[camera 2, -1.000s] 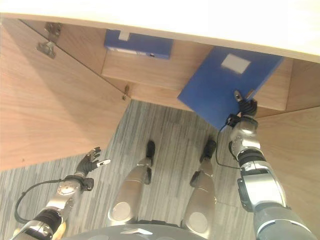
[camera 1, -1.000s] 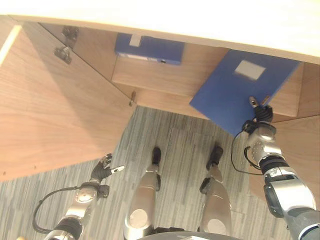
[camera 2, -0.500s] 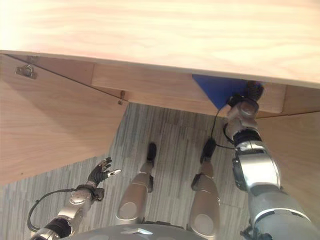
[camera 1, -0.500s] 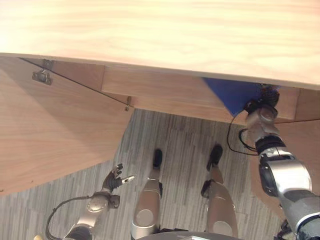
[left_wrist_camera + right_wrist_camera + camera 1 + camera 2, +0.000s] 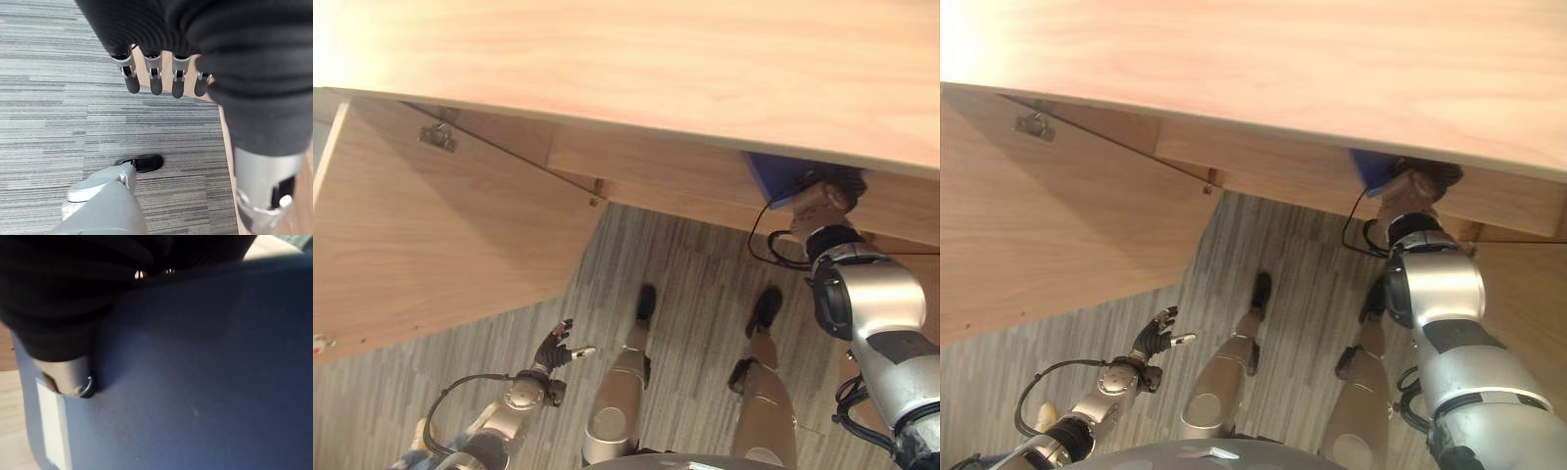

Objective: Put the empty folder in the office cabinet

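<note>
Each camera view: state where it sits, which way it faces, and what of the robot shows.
Eye views: on the head, looking down at the cabinet, left hand low, right hand at the blue folder.
Left wrist view: looks past its straight fingers to the carpet.
Right wrist view: close against the folder.
Shared: folder, carpet.

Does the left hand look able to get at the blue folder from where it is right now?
Probably not. The left hand hangs low and open over the carpet, far from the blue folder, which sits tucked under the cabinet top at the right hand.
</note>
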Tool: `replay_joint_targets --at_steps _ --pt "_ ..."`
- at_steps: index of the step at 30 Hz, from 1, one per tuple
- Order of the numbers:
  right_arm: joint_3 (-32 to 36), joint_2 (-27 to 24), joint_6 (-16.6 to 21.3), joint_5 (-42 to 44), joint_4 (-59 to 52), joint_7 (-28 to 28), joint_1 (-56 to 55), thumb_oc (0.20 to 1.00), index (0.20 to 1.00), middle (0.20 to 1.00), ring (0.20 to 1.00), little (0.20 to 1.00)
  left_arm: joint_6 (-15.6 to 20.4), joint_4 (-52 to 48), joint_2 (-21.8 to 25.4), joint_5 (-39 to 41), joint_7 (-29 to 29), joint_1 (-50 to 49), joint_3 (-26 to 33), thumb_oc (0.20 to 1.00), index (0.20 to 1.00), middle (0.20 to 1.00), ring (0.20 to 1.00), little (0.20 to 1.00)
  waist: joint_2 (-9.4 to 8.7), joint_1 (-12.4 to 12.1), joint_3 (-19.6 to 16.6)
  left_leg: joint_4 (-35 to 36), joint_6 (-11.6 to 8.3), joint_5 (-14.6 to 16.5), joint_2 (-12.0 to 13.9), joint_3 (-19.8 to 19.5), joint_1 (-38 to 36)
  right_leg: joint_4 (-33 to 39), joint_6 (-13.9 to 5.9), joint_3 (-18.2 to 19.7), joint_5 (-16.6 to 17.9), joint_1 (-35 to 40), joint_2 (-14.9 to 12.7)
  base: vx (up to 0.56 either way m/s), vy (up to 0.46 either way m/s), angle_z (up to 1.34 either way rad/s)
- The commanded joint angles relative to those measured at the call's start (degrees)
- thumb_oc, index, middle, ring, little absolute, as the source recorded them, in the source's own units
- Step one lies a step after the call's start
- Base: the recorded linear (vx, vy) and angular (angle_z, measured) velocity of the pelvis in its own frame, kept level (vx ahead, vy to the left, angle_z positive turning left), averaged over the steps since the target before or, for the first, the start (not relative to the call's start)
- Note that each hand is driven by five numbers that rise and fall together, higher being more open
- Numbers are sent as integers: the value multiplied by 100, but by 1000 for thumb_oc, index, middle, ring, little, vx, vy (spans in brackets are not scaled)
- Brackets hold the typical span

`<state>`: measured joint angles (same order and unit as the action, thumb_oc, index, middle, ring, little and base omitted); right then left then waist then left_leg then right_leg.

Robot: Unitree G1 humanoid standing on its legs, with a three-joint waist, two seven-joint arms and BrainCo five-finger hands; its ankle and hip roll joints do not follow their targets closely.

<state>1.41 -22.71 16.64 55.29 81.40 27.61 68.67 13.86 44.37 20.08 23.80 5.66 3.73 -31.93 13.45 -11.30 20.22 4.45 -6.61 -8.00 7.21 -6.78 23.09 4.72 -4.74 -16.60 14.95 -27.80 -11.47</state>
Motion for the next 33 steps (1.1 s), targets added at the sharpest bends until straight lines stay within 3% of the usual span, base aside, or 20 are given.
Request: replay_joint_targets --at_steps 1,6,10,14,20,30,32,33 --pt "-89 -660 306 493 -36 275 607 200 200 200 200 200 61 -30 248 -125 -125 193 -366 1000 1000 1000 1000 1000 -189 -133 -54 -270 -181 716 152 326 -446 -562 -583 407 -430 -194 -448 0 0 0" --pt "-283 -1001 387 246 -47 575 866 200 200 200 200 200 59 -42 200 -122 -144 176 -435 1000 1000 1000 1000 1000 5 -304 -104 8 -237 538 258 302 -443 -961 -556 333 -699 -526 -390 21 -30 0" --pt "-93 -1052 590 892 38 547 985 200 200 200 200 200 35 318 92 -178 -178 251 -489 1000 1000 1000 1000 1000 121 -377 -207 55 -313 493 313 254 -350 -1270 -538 240 -910 -744 -378 23 -18 3" --pt "-58 -1018 708 924 65 682 1083 200 200 200 200 200 13 402 79 -191 -212 288 -505 1000 1000 1000 1000 1000 205 -427 -264 55 -332 484 327 220 -291 -1423 -535 224 -982 -858 -383 0 0 0" --pt "-378 -1060 458 733 84 557 1416 200 200 200 200 200 49 315 188 -63 -203 262 -393 1000 1000 1000 1000 1000 321 -533 -309 55 -390 436 311 159 -160 -1657 -535 264 -1065 -1107 -434 3 -5 2" --pt "-1199 -1255 -63 285 9 -4 1852 200 200 200 200 200 20 300 337 164 -99 50 -11 1000 1000 1000 1000 1000 348 -651 -316 55 -500 307 437 83 146 -2231 -457 263 -1332 -1650 -418 12 -51 5" --pt "-1310 -1310 -92 228 18 -28 1960 200 200 200 200 200 -8 329 356 251 -88 46 74 1000 1000 1000 1000 1000 356 -684 -351 55 -519 387 507 62 159 -2408 -500 321 -1595 -1739 -376 69 -71 11" --pt "-1315 -1314 -90 230 21 -28 1965 200 200 200 200 200 -7 326 354 252 -86 48 71 1000 1000 1000 1000 1000 354 -679 -309 55 -525 276 493 68 216 -2414 -430 267 -1437 -1809 -396 41 -80 20"
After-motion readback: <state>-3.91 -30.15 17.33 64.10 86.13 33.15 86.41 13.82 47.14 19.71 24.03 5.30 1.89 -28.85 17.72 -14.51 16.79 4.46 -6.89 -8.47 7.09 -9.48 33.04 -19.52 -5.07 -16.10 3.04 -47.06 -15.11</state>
